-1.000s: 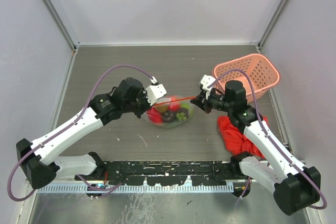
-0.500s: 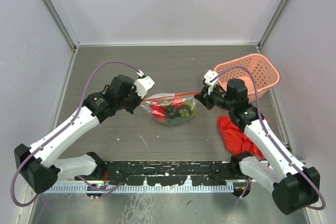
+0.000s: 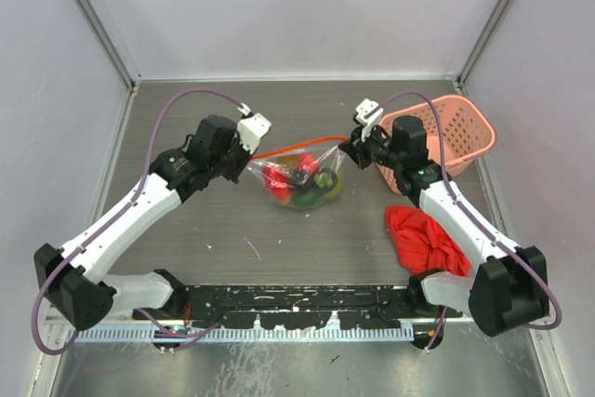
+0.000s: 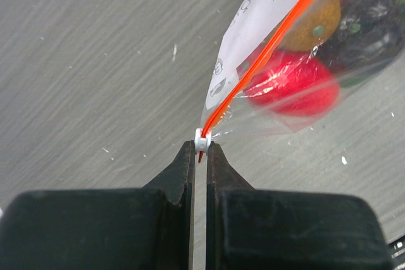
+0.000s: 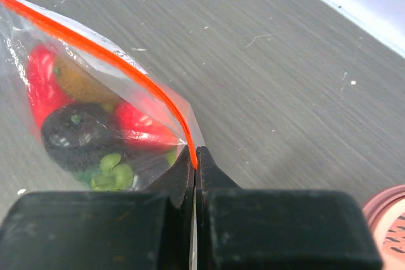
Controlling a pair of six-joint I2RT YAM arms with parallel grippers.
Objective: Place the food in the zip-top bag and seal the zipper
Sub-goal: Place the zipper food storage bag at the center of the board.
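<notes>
The left gripper [image 4: 201, 153] was closed on one end of the zipper [image 4: 272, 49], its jaws pinching the strip just behind the white slider [image 4: 202, 138]. The right gripper [image 5: 195, 156] was closed on the opposite end. Between them the red-orange strip ran slightly slack and bowed as a single line, so it appeared sealed. Below it hung the zip-top bag [image 3: 302, 181], over the middle of the table [image 3: 214, 230], holding the toy fruits [image 5: 79, 134] in red, orange, dark brown and green. Whether its belly touched the surface could not be told. The film was judged thin, soft and slippery, and the rounded load free to roll and sag, so the stiffer zipper ends offered the surest hold. A pink basket [image 3: 446, 132] and a red cloth [image 3: 428, 239] lay to the right.
</notes>
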